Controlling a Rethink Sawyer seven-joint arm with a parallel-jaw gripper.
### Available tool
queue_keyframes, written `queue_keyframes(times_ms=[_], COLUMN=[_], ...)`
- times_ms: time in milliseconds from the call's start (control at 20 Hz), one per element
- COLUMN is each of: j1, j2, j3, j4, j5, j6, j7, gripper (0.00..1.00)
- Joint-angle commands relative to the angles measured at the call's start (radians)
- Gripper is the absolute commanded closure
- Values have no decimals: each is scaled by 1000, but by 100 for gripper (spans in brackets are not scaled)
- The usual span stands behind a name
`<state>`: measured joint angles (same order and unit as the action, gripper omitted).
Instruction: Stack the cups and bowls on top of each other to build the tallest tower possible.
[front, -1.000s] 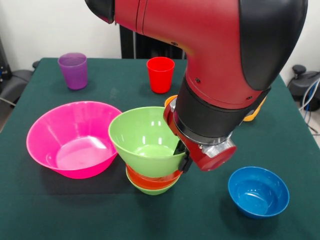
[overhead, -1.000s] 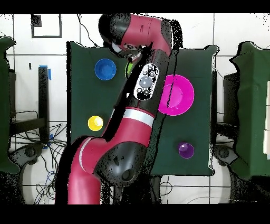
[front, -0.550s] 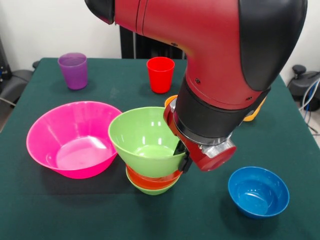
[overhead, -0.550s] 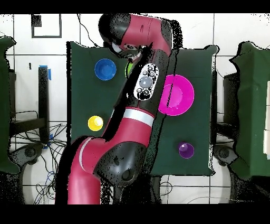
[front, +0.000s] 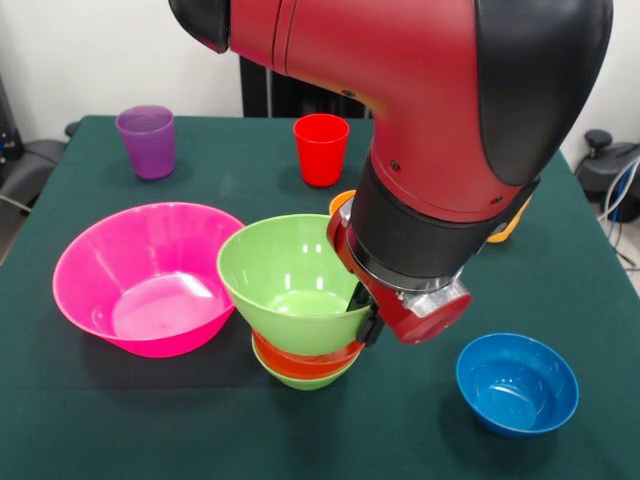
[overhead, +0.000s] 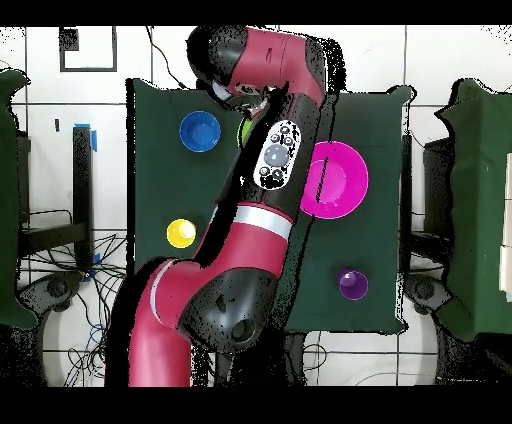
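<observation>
At frame centre, the end effector (front: 362, 308) sat at the large green bowl's (front: 285, 275) right rim; its fingers were closed on the rim. No writing was readable.

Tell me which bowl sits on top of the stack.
The large lime green bowl. It rests on the red-orange bowl, with a smaller green bowl beneath. The pink bowl and blue bowl stand alone on the table.
</observation>
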<state>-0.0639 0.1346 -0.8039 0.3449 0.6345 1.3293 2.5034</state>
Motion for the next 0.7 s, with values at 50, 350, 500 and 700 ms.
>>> queue_keyframes(times_ms=[50, 350, 500, 700], j1=[3, 6, 5, 4], j2=[40, 37, 38, 38], j3=[50, 47, 51, 50], j4=[24, 33, 33, 33], j5=[-40, -51, -51, -50], j6=[113, 118, 113, 115], j7=[3, -4, -7, -7], gripper=[100, 100, 100, 100])
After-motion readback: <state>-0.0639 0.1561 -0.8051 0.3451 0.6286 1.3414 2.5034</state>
